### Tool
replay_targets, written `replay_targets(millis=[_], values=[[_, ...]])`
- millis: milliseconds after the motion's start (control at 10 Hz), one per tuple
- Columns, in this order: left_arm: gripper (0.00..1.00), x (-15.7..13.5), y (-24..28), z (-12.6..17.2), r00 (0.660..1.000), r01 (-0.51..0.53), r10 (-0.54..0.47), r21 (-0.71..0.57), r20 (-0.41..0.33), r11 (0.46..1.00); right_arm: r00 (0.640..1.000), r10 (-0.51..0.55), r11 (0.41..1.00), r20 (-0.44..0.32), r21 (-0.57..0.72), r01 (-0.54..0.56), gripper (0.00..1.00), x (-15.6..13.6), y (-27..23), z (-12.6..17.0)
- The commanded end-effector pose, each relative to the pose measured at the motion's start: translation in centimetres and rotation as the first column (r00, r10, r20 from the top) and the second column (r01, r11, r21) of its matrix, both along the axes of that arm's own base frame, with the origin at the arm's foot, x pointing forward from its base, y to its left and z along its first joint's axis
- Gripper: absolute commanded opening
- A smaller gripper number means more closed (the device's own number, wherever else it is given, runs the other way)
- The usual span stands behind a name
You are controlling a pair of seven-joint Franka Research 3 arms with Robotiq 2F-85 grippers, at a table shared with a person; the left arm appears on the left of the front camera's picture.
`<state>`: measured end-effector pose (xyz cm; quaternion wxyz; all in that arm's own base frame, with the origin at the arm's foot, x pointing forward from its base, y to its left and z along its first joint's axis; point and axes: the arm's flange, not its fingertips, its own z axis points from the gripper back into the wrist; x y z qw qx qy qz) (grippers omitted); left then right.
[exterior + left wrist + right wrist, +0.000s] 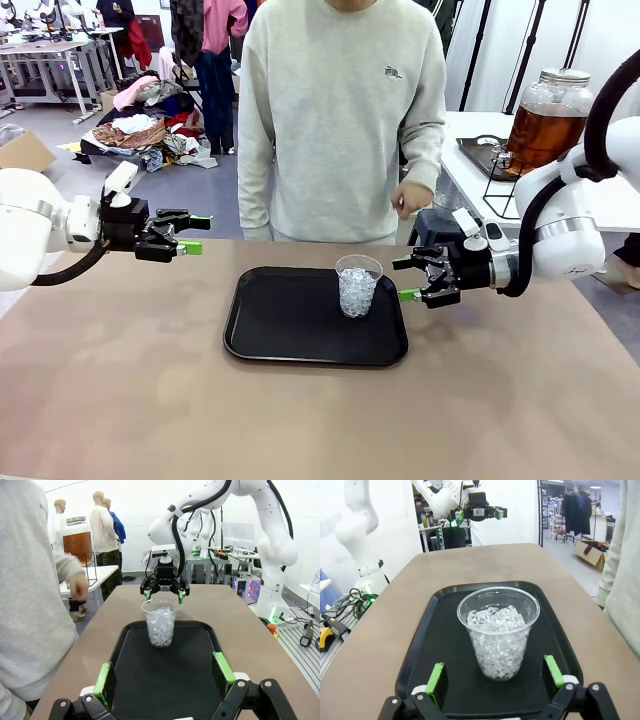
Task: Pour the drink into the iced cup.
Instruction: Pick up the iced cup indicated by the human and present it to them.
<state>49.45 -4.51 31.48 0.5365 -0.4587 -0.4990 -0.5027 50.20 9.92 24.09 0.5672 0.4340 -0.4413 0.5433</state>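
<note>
A clear plastic iced cup [358, 285] full of ice stands upright at the right end of the black tray [280, 335]. My right gripper [405, 279] is open just right of the cup, level with it and not touching; its wrist view has the cup [498, 630] close between its green pads [436, 677]. Left of the tray, above the table, my left gripper [195, 233] is open and empty, facing the cup [160, 625] across the tray. The amber drink [545, 130] fills a glass jar on a stand on the side table at the back right.
A person in a grey sweater [340, 120] stands at the far edge of the table behind the tray, one hand [410, 198] hanging near the right arm. The brown table [120, 400] lies bare around the tray. Clothes and boxes lie on the floor at the far left.
</note>
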Motion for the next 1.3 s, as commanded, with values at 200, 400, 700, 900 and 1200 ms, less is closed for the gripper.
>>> replay_targets(millis=[200,400,700,900,1200], values=[[1.0,0.0,0.0,0.1,1.0,0.0,0.0,-0.001,0.002,1.0,1.0,0.017,0.993,0.001,0.114,-0.017,1.0,1.7,1.1,-1.7],[1.0,0.0,0.0,0.1,1.0,0.0,0.0,-0.001,0.002,1.0,1.0,0.016,0.992,0.0,0.123,-0.016,1.0,2.0,1.5,-2.5],[1.0,0.0,0.0,0.1,1.0,0.0,0.0,-0.001,0.002,1.0,1.0,0.018,0.994,-0.006,0.109,-0.017,1.0,2.1,2.2,-3.2],[1.0,0.0,0.0,0.1,1.0,0.0,0.0,-0.001,0.002,1.0,1.0,0.018,0.995,-0.005,0.103,-0.017,1.0,2.2,2.6,-3.6],[1.0,0.0,0.0,0.1,1.0,0.0,0.0,-0.001,0.002,1.0,0.999,0.031,0.995,-0.01,0.095,-0.03,1.0,2.2,3.4,-4.0]])
